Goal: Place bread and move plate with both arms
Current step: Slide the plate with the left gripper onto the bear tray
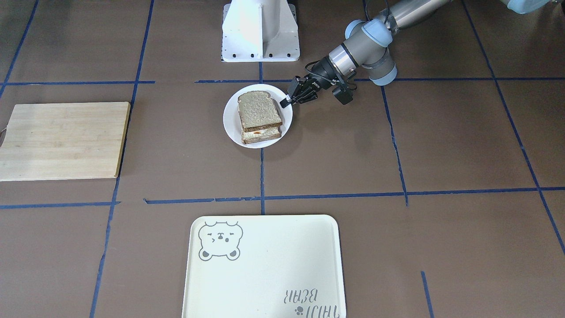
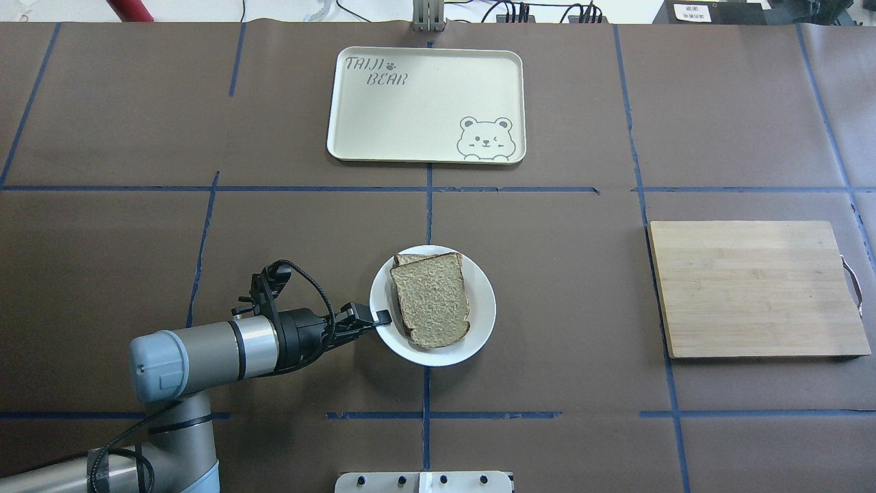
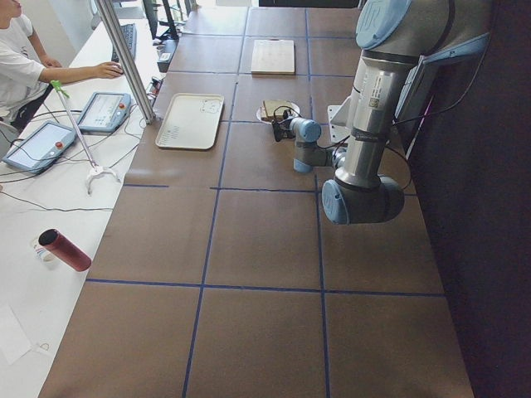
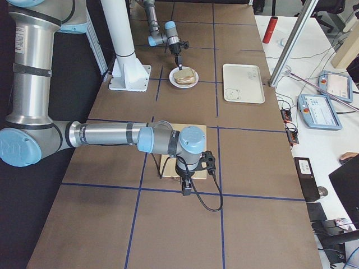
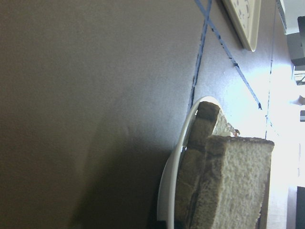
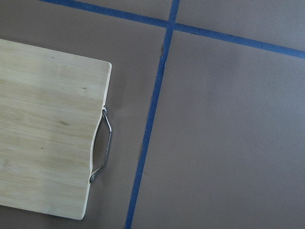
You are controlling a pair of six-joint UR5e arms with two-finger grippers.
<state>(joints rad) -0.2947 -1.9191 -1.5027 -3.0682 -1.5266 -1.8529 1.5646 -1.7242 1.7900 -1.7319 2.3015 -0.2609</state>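
Left gripper (image 2: 380, 317) at plate (image 2: 484, 308) left rim, one finger over the edge; clamped on the rim. Bread (image 2: 432, 298) sits atop another bread slice (image 1: 261, 134) on plate, table centre. Right gripper (image 4: 186, 190) by cutting board (image 2: 753, 287) edge, grip state unreadable.

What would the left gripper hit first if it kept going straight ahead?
The plate: the left gripper sits right at its rim, pointing across it. Past the rim, the bread would probably come next, though height is hard to judge.
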